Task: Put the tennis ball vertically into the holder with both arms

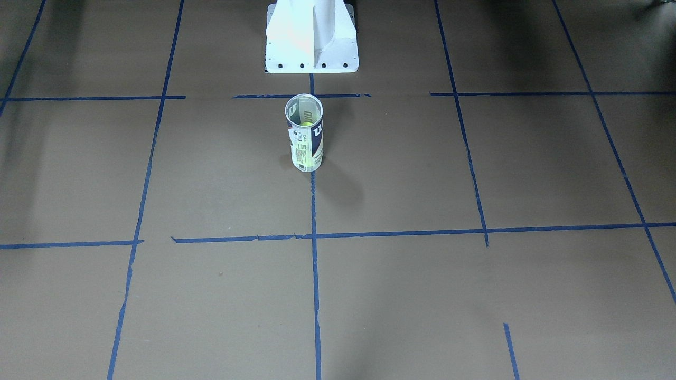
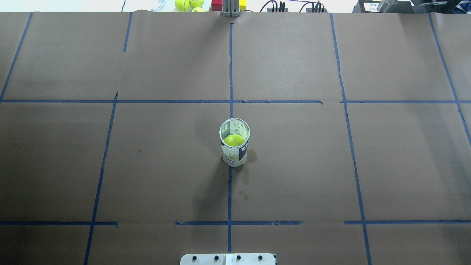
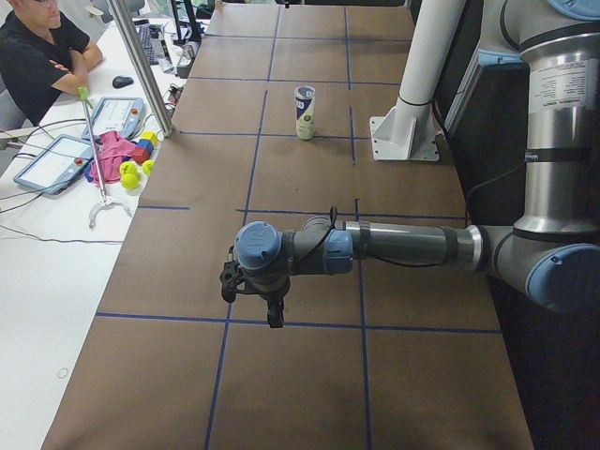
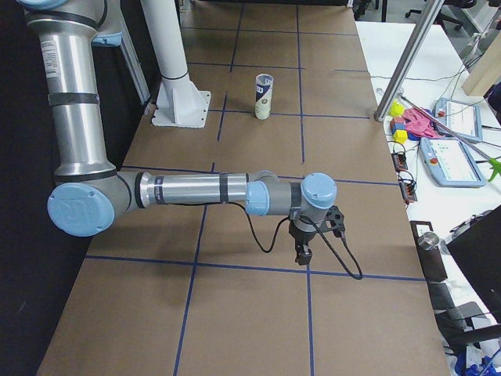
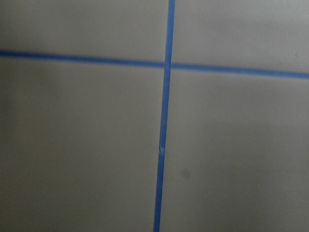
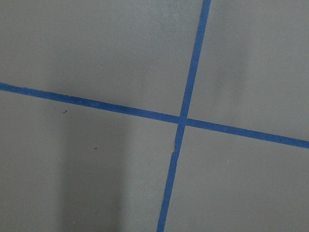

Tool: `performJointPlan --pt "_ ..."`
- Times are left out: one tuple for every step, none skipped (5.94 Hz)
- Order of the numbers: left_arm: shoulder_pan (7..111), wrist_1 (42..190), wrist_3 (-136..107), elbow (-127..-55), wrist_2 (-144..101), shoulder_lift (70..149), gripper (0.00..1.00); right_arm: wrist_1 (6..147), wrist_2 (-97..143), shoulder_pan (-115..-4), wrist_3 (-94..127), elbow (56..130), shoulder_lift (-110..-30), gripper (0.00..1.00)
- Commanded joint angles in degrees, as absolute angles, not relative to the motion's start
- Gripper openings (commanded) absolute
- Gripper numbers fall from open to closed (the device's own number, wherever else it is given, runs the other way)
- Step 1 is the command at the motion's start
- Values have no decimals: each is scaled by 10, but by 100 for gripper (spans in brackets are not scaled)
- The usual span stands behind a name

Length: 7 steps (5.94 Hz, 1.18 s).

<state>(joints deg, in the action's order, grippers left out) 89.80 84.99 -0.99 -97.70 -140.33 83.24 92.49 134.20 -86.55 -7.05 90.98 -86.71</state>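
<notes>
The can stands upright on the bench, just in front of the white pedestal, on the middle tape line. From overhead the ball shows plainly, sitting down inside the can; the front camera catches only a sliver of yellow. Only the side cameras show the left tool and right tool, each hanging over bare bench well away from the pedestal. They look empty, I think; both are released.
</notes>
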Motion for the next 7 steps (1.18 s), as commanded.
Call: performJointPlan --pt "897 894 -1 -979 -1405 802 100 921 1348 -870 -76 939 -923 100" --pt "898 906 2 -987 -1396 799 100 920 1345 -870 -85 954 -946 100" --pt "897 949 1 -988 -1345 800 100 920 1342 -870 -116 954 -953 100" --pt "895 954 2 -989 -1343 803 100 920 1344 -870 -119 955 -954 100" --pt "885 948 1 -992 -1341 809 100 921 1344 -870 -120 955 -954 100" --pt "875 933 2 -995 -1343 812 100 921 1346 -869 -119 955 -952 100" --pt "869 915 2 -998 -1346 814 100 923 1348 -869 -119 954 -948 100"
